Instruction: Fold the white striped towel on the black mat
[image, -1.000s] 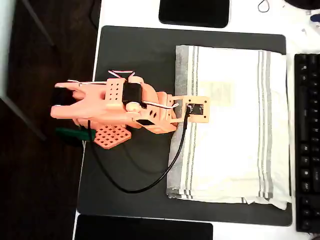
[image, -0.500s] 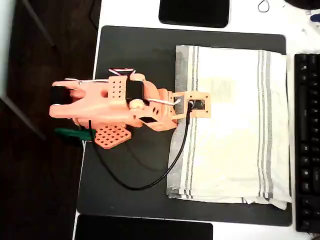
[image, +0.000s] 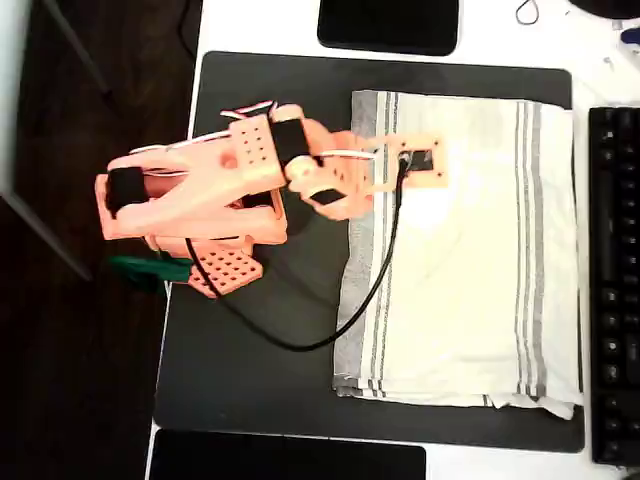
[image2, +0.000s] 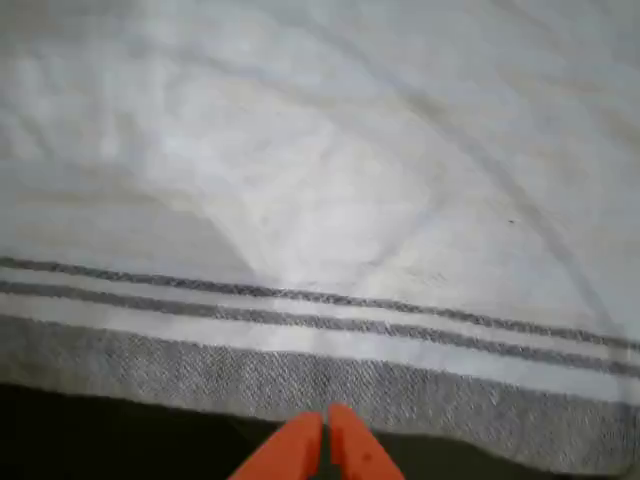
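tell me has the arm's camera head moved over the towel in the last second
Yes. In the overhead view the gripper end shifted up-picture and slightly right along the white striped towel, toward its top edge.

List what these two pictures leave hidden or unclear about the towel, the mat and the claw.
- Overhead view: the orange arm covers the claw and part of the white striped towel near its left edge.
- Overhead view: the arm and towel cover much of the black mat.
- Wrist view: the claw is cut off by the bottom edge; only its tips show, close together, nothing between them.
- Wrist view: the towel is soft and blurred, and runs past the edges.
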